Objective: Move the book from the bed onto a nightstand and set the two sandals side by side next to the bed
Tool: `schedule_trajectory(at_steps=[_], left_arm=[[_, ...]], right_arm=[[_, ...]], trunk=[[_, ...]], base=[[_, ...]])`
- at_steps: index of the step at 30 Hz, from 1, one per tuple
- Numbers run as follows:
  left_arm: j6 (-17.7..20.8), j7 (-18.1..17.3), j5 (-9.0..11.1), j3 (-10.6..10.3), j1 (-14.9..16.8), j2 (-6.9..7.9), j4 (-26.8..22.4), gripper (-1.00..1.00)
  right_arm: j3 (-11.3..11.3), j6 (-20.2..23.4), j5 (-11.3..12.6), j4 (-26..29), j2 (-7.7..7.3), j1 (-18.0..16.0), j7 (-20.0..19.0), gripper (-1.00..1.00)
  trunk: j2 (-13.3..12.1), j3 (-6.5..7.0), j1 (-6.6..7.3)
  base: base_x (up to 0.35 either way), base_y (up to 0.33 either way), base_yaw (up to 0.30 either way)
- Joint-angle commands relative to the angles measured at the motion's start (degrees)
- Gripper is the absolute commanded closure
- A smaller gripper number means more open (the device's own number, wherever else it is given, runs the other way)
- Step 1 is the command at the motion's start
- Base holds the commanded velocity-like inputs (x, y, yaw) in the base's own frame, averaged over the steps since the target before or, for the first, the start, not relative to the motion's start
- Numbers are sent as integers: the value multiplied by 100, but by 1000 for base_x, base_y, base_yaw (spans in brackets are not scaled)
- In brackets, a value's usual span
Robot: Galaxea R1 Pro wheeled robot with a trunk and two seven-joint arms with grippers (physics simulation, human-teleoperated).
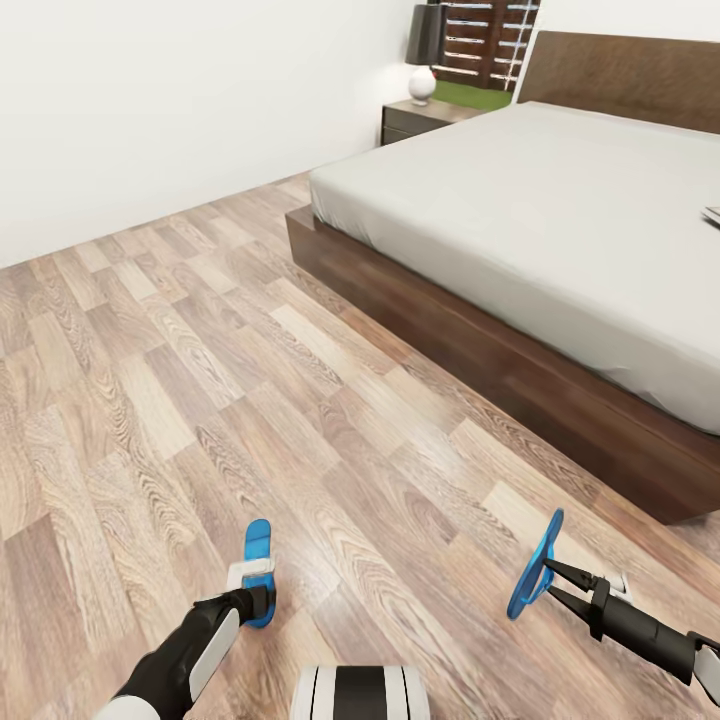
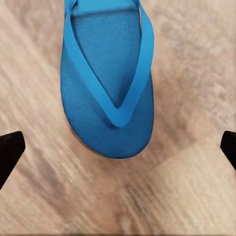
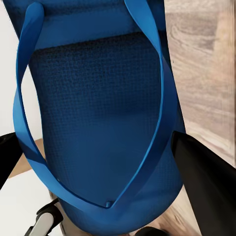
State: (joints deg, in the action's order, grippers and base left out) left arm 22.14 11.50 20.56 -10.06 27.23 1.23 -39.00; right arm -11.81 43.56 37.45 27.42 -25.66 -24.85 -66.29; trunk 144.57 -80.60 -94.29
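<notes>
Wood-plank floor (image 1: 150,400) ran from the white wall to the bed (image 1: 560,200), with the nightstand (image 1: 415,118) and a lamp (image 1: 424,50) at the far corner; a sliver of what may have been the book (image 1: 713,214) showed on top of the mattress, too little to be sure. You had the right gripper (image 1: 548,580) clamped on one sandal (image 1: 535,565), which hung on edge, off the planks, near the bed frame; in the right wrist view the dark fingers (image 3: 201,172) flanked that sandal's sole (image 3: 98,123). The other sandal (image 1: 258,570) lay flat on the floor under the left gripper (image 1: 255,600), whose jaws stood wide apart in the left wrist view, with that sandal (image 2: 108,83) just ahead of the fingertips (image 2: 10,150) and not between them. To do this step well, you likely needed to drop the left jaws squarely over the toe end before closing, then carry both sandals to the bed side and set them parallel, soles down, close together. Tilting the held one flat before release looked wise, or it might tip over.
</notes>
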Motion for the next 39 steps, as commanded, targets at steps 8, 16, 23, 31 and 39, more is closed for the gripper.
schedule_trajectory(at_steps=[8,16,23,31,39], left_arm=[[18,58,54,-40,2,9,-11,-100],[24,63,54,-21,2,15,-15,-100],[19,63,54,-14,2,17,-19,-100],[18,55,54,-16,2,17,-20,-100],[18,72,54,-10,2,17,-20,-100]], right_arm=[[0,39,26,0,-1,-2,-4,100],[2,40,26,0,-1,-2,-1,100],[1,38,26,0,1,-2,-2,100],[3,40,26,0,0,-2,-1,100],[3,40,26,0,-1,-2,1,100]], trunk=[[8,-115,-12],[8,-115,-12],[8,-115,-12],[8,-115,-12],[8,-115,-12]], base=[[0,0,0],[75,0,0],[86,0,0],[162,0,0],[145,0,0]])
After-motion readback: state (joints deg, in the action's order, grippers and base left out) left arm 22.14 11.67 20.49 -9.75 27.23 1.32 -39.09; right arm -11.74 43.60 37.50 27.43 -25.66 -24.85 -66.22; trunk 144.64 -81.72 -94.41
